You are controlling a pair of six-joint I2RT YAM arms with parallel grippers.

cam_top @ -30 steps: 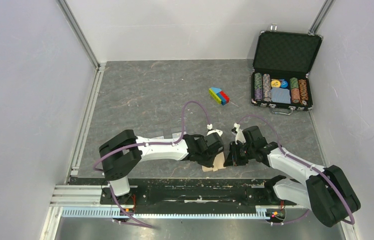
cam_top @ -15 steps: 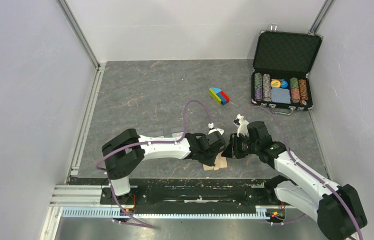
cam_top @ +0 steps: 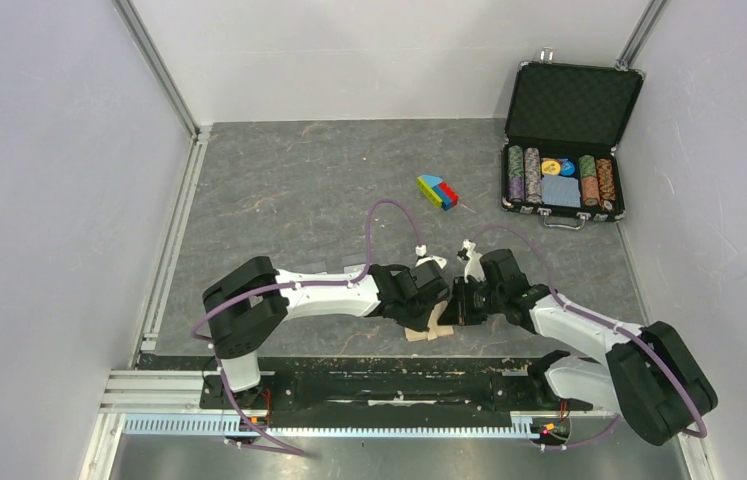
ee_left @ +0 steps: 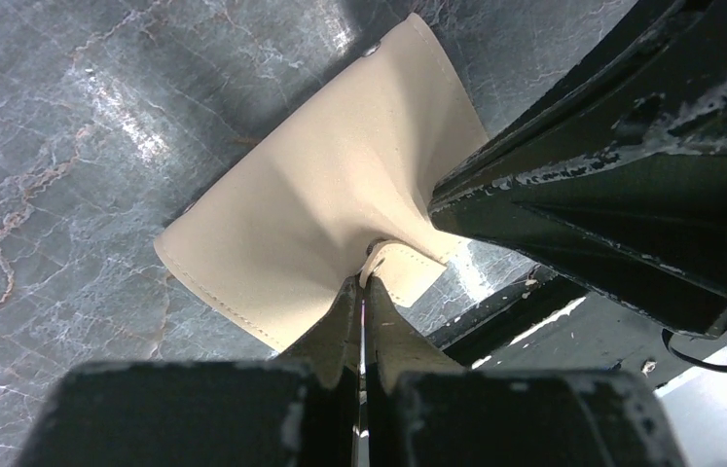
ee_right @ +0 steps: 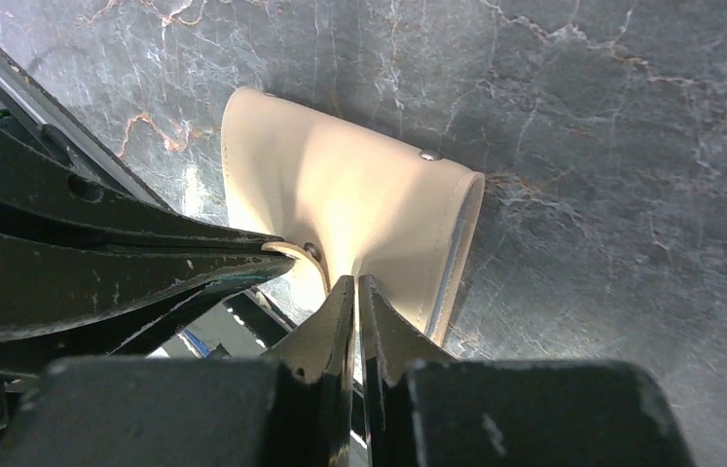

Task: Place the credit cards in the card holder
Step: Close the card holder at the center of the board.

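fig.: small tan leather-like folding card holder (cam_top: 431,327), lying on the dark grey marbled desk (cam_top: 299,190) near its front edge, between my two wrists.

left jaws: pressed together, pinching the holder's short flap just beside its round snap (ee_left: 375,250), so that the flap curls up off the body.

right jaws: pressed almost together at the holder's near rim, just beside the same flap (whether leather lies between them i cannot tell).

the pale grey credit cards can be made out on the desk just behind my left forearm.

handling, as i judge it: the holder is light, thin and limp. it creases where i pull it and would slide on the smooth desk if pushed. it is best taken by its edges, with the flap in one pair of jaws and the pocket panel's rim in the other, so that the mouth is drawn open.

change: against half a second ago, my right forearm lies lower and its wrist sits closer to the left one. the holder has barely shifted.
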